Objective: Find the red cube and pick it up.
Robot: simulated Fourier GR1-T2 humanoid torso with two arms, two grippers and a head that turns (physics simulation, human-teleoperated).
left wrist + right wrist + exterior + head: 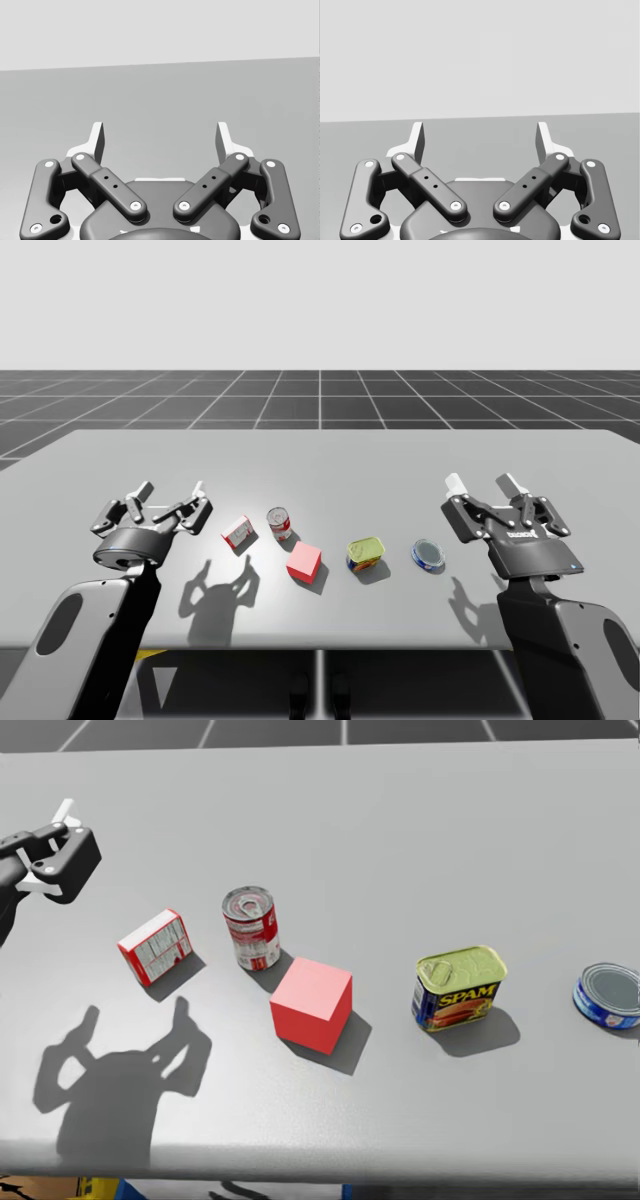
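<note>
High view: fixed above the table [330, 455], facing away from me, wide.
Head view: nearer, tilted down on the red cube [311, 1004]; shares it with the high view.
Left wrist view: low along my left gripper [160, 142], across the table.
Right wrist view: likewise along my right gripper [480, 142], perhaps tilted higher.

My left gripper [160, 140], dark grey linkages with pale fingertips [98, 142], stands spread wide above the plain grey table [160, 95], nothing between.
</note>
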